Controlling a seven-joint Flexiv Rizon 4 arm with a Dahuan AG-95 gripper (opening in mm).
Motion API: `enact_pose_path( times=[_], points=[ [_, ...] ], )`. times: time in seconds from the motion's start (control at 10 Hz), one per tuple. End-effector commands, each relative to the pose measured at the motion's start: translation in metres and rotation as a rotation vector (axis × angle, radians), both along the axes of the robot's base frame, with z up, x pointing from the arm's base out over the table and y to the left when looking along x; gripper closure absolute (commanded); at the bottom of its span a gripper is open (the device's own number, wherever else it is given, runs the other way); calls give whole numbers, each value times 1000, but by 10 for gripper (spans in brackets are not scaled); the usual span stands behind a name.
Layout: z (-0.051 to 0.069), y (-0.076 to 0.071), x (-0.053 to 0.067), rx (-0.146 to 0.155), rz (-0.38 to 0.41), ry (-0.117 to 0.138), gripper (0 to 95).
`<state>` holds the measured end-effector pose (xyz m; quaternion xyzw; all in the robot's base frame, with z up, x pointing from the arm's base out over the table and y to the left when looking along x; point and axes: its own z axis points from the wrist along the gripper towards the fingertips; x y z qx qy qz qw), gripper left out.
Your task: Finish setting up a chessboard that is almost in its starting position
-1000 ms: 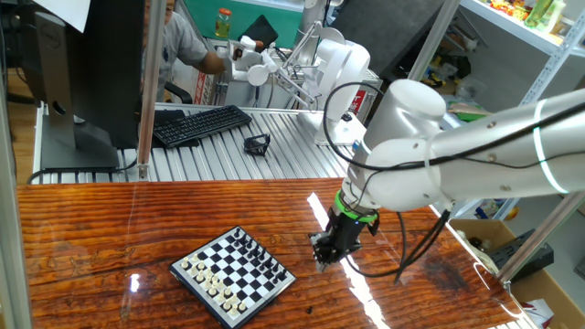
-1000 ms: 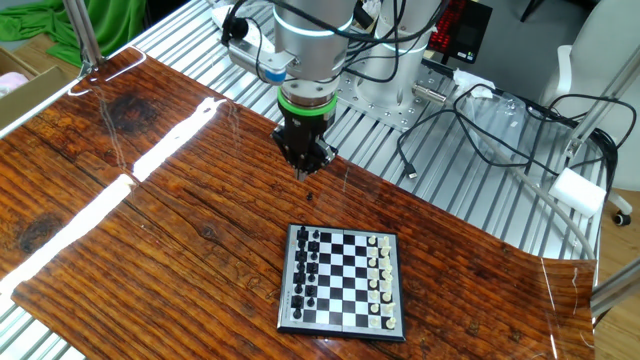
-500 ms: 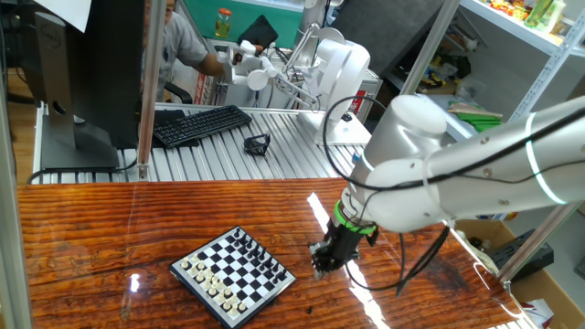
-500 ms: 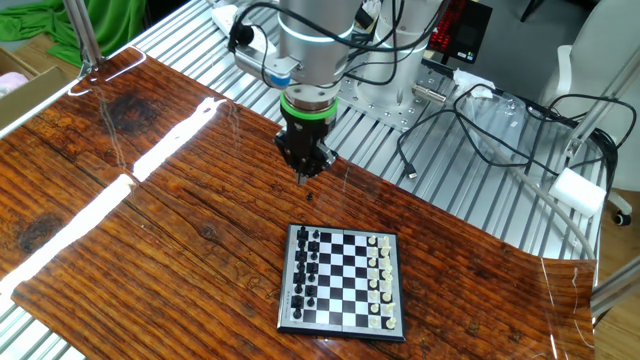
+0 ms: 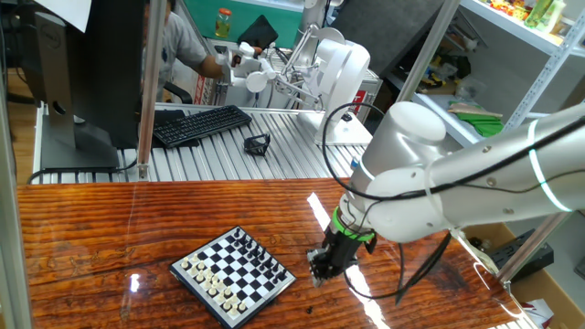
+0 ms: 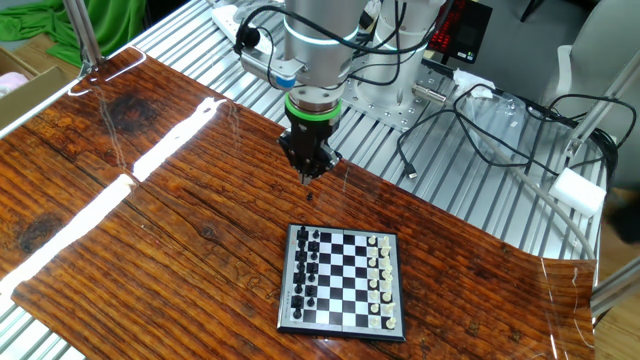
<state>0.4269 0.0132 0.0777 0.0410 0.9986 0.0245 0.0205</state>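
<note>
One chessboard (image 6: 343, 278) lies flat on the glossy wooden table (image 6: 130, 230), toward its near edge in the other fixed view, with a row of black pieces (image 6: 306, 268) along one side and a row of white pieces (image 6: 379, 280) along the opposite side. Just beyond the board's black side the gripper (image 6: 311, 175) points down over bare wood, clear of the board; its fingers look drawn close together, but whether they are clenched or pinching something small cannot be told. A green ring (image 6: 312, 112) circles the wrist above it. Bright strips of light glare across the wood. Farther back runs a ribbed metal surface (image 5: 228, 146) carrying a black keyboard (image 5: 201, 124) and loose cables (image 6: 480, 110). Behind that stand a dark monitor (image 5: 87, 73), a seated person (image 5: 183, 41) and shelving (image 5: 530, 37). No writing is legible anywhere.
</note>
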Motion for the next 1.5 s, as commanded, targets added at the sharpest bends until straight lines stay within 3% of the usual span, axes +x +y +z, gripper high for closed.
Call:
enact_pose_path(
  times=[0.1, 0.6, 1.0, 1.5],
  points=[
    [-4, 0, -2, 3, 2, -8, 950],
    [-9, 0, -5, 5, 16, -15, 950],
    [-24, -4, -11, 15, 13, -45, 950],
    [-33, -8, -14, 24, 12, -63, 950]
  ],
)
